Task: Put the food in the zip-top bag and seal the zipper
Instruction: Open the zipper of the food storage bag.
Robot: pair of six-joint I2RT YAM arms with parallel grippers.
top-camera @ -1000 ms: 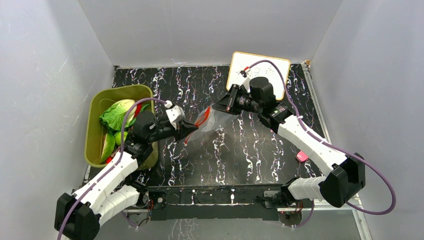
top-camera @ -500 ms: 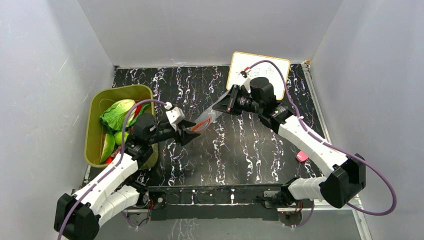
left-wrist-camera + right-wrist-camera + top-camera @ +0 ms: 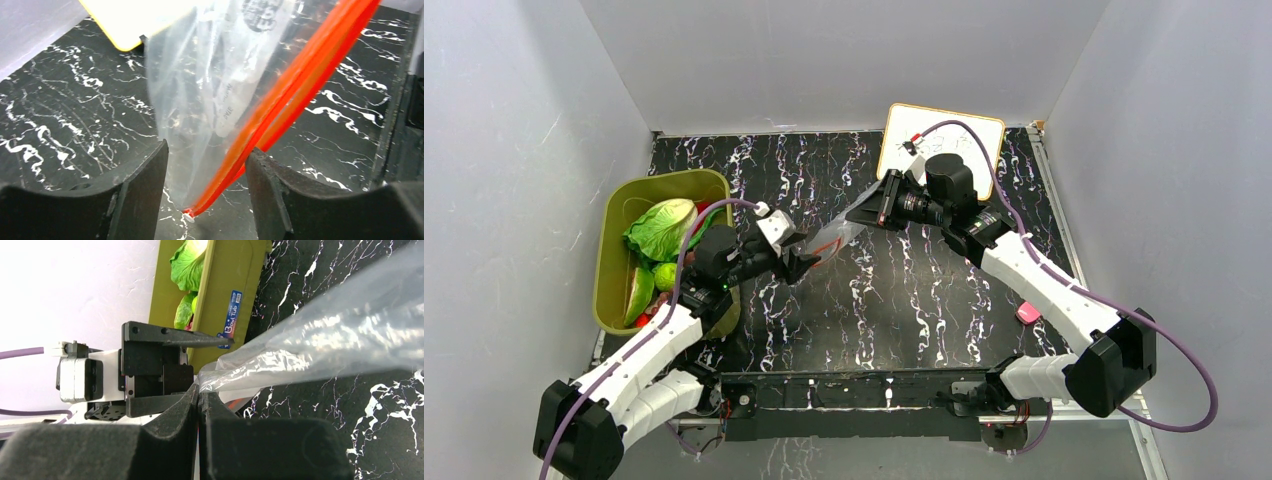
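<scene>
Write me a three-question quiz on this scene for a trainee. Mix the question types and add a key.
1. True or false: the food already lies inside the zip-top bag.
2. Which gripper is shut on the bag? A. left gripper B. right gripper C. both
3. Fill in: a corner of the zipper sits between the left gripper's open fingers; its colour is ____.

Key: 1. False; the food sits in the green basket. 2. B. 3. Red-orange.
</scene>
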